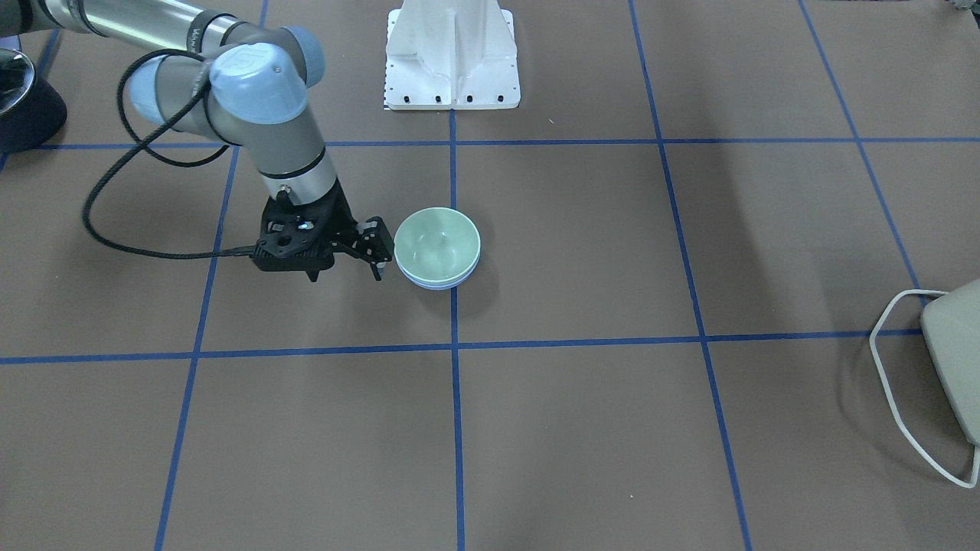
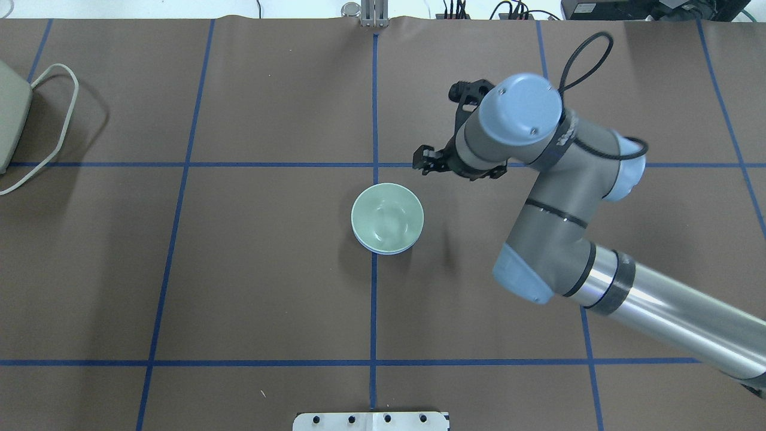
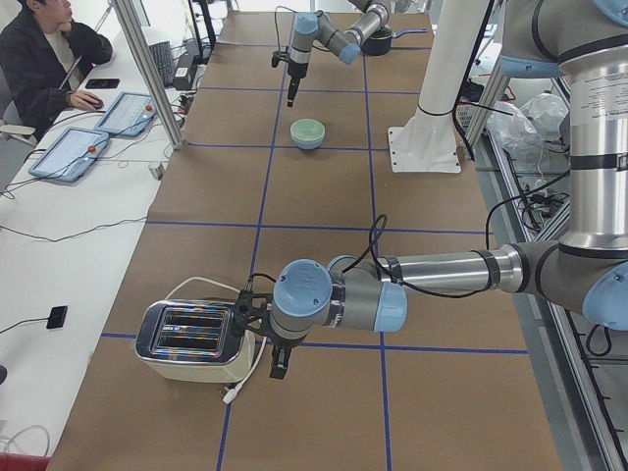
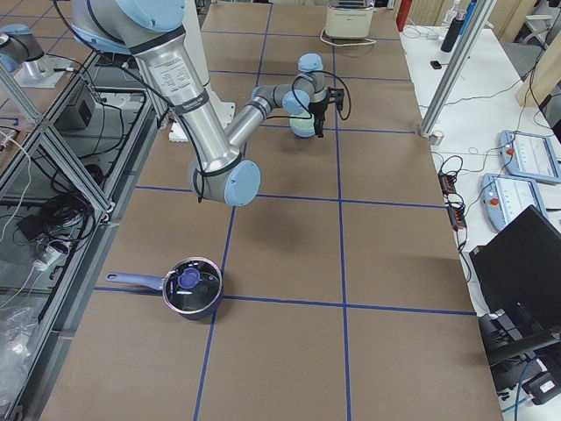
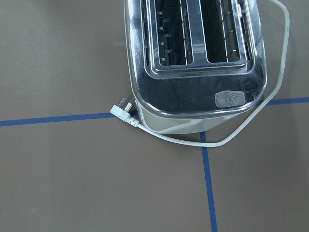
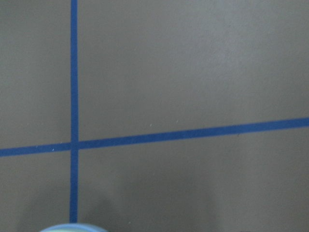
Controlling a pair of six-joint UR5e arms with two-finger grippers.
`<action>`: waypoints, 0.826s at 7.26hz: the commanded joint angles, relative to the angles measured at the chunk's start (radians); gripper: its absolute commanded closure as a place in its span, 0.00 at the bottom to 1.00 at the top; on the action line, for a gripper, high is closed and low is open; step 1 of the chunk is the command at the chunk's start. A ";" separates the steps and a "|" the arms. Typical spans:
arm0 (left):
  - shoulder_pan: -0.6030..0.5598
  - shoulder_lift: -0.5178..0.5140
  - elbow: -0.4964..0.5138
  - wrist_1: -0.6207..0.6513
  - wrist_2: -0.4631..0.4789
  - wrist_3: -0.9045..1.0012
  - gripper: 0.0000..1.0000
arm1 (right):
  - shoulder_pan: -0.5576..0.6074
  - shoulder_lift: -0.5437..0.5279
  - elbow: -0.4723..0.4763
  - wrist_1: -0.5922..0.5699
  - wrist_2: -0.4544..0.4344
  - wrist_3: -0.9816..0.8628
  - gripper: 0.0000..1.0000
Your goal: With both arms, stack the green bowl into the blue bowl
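Note:
The green bowl [image 1: 436, 243] sits nested inside the blue bowl [image 1: 442, 285], of which only a thin rim shows beneath it. The stack is at the table's middle, on a blue tape line, and also shows in the overhead view [image 2: 387, 216]. My right gripper [image 1: 375, 249] hangs just beside the stack, toward the operators' side, open and empty, apart from the bowls. My left gripper [image 3: 278, 368] is far off by the toaster. It shows only in the exterior left view, open and empty.
A silver toaster [image 5: 193, 53] with a white cord and plug lies at the table's left end [image 2: 9, 120]. The white pedestal [image 1: 452, 53] stands behind the bowls. A dark pot [image 4: 193, 294] sits at the right end. Operators' tables flank the far side.

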 commanded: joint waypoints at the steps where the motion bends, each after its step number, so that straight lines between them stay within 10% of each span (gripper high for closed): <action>1: 0.084 -0.002 -0.035 0.005 0.016 -0.081 0.01 | 0.226 -0.086 -0.005 -0.003 0.190 -0.272 0.00; 6: 0.215 -0.016 -0.156 0.210 0.041 0.031 0.01 | 0.590 -0.362 0.001 -0.146 0.346 -0.888 0.00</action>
